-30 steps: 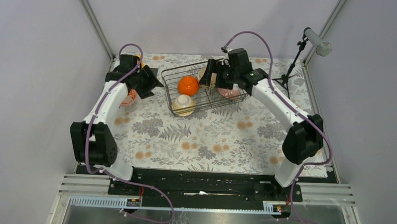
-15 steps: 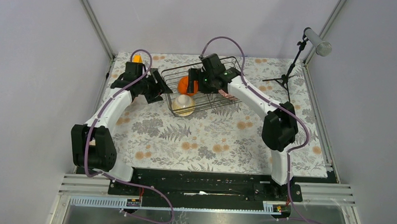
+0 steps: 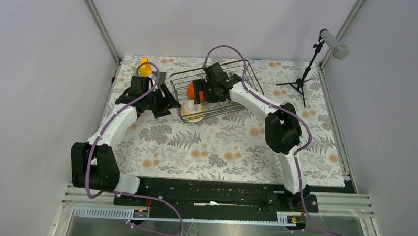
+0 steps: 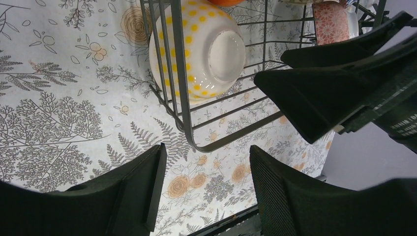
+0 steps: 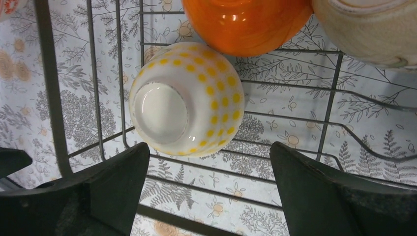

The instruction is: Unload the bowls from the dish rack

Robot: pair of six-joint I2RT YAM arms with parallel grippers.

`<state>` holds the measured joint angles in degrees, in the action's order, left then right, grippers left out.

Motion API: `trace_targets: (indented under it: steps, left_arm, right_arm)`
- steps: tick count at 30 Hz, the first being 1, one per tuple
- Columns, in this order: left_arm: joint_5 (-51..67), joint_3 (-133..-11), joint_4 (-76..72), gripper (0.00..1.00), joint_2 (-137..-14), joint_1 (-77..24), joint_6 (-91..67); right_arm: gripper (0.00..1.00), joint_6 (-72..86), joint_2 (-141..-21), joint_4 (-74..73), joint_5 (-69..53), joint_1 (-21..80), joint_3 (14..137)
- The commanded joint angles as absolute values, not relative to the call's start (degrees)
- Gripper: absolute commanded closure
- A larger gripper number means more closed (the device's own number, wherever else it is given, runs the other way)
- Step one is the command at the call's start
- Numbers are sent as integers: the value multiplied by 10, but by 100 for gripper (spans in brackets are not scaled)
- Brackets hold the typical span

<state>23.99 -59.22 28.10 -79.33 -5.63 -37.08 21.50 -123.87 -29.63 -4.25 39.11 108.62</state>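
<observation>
The black wire dish rack [image 3: 251, 81] stands at the back middle of the table. In the right wrist view an upside-down white bowl with yellow dots [image 5: 187, 108] lies in the rack [image 5: 53, 98], with the orange bowl [image 5: 246, 22] and the beige bowl [image 5: 373, 29] beyond it. My right gripper [image 5: 209, 152] is open and empty just above the dotted bowl; from above it [image 3: 197, 92] covers part of the orange bowl [image 3: 190, 89]. My left gripper [image 4: 206, 152] is open and empty, outside the rack's near left corner [image 4: 216, 140], close to the dotted bowl [image 4: 206, 46]. A pink patterned bowl [image 4: 330, 22] lies farther in.
A yellow block [image 3: 144, 63] stands at the back left behind the left arm. A microphone stand [image 3: 304, 74] is at the back right. The table carries a floral cloth [image 3: 221, 144]. Grey walls close in both sides.
My right arm has swung left across the rack and now hangs over the dotted and orange bowls. My left gripper has moved right and nearer, to the rack's near left corner.
</observation>
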Motion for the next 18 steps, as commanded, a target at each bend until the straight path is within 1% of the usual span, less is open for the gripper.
trace_targets:
  steps: [1, 7, 13, 18]
  left_arm:
    - [252, -593, 237, 33, -785, -57, -371]
    - [250, -598, 228, 32, -801, -58, -370]
    - [251, -594, 219, 31, -813, -62, -372]
    - [252, -592, 218, 31, -818, -66, -373]
  right_arm:
    - [0, 196, -1259, -281, -48, 396, 1121]
    - [0, 212, -1262, -258, -74, 387, 1097]
    - [0, 265, -1244, -173, -141, 366, 1023]
    - [0, 281, -1248, -173, -136, 363, 1009]
